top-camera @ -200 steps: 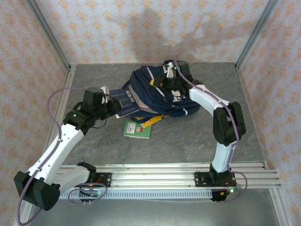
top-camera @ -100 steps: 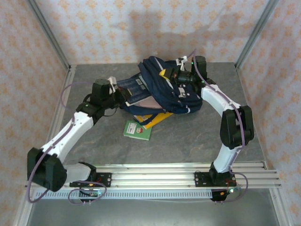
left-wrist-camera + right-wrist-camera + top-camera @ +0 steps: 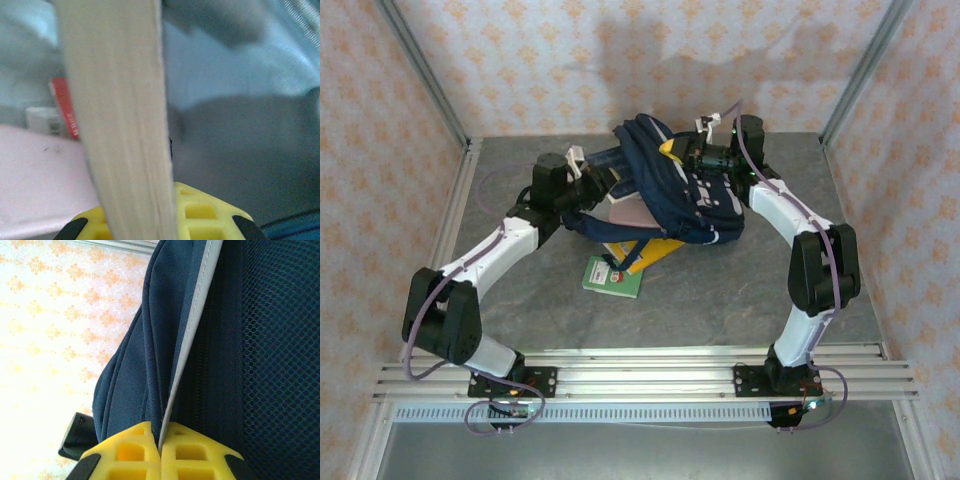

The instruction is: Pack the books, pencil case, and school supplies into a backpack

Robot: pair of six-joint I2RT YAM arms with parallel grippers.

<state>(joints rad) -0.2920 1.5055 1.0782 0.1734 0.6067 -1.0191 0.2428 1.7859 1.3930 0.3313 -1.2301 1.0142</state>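
Observation:
The navy backpack (image 3: pixel 682 205) lies at the table's far middle. My right gripper (image 3: pixel 694 158) (image 3: pixel 160 441) is shut on its grey-striped rim (image 3: pixel 192 335) and holds the opening up. At the mouth on the left, my left gripper (image 3: pixel 588 182) (image 3: pixel 145 215) is shut on a thin book, whose pale page edge (image 3: pixel 117 100) runs up between the yellow pads. Inside the bag a red packet (image 3: pixel 65 107) shows beside a pale pink flat surface (image 3: pixel 40 175). A small green book (image 3: pixel 612 275) and an orange-yellow book (image 3: pixel 650 250) lie on the table in front of the backpack. I cannot pick out the pencil case.
Patterned walls with metal posts close in the grey table (image 3: pixel 740 290) on three sides. Bare table lies in front of the books and to the right. The aluminium rail (image 3: pixel 640 375) with both arm bases runs along the near edge.
My left arm has swung forward and right, carrying the book from beside the backpack into its mouth. My right gripper has pulled the rim up and toward the far wall.

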